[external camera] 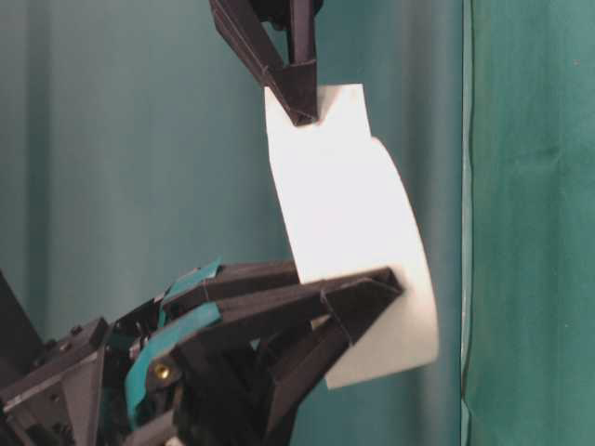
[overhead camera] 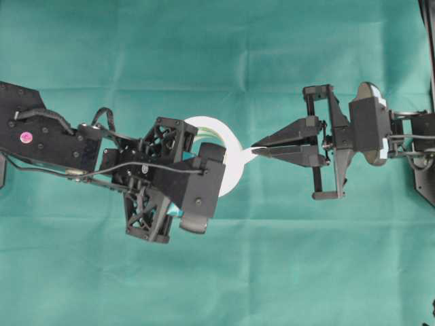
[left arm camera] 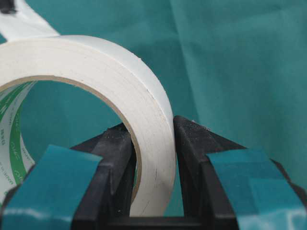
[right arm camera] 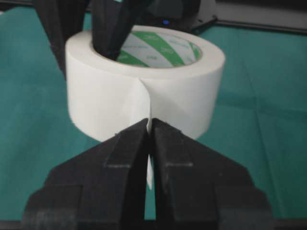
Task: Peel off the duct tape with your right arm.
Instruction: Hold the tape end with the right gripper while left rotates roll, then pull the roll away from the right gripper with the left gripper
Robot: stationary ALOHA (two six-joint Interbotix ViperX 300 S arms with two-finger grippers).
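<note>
The duct tape [overhead camera: 231, 153] is a white roll with a green-striped core, held over the green cloth. My left gripper [overhead camera: 207, 159] is shut on the roll's wall, one finger inside the ring and one outside, as the left wrist view shows [left arm camera: 152, 143]. My right gripper [overhead camera: 257, 147], with long pointed fingers, is shut on the thin loose strip end [overhead camera: 253, 148] at the roll's right side. In the right wrist view the strip [right arm camera: 148, 115] runs from the roll [right arm camera: 144, 76] into the closed fingertips [right arm camera: 149, 125]. The table-level view shows the pinched strip [external camera: 316, 116] above the roll [external camera: 353, 242].
Green cloth [overhead camera: 217, 54] covers the table. The right arm's black wrist part [overhead camera: 372, 125] sits at the far right. A dark frame edge [overhead camera: 428, 41] stands at the right border.
</note>
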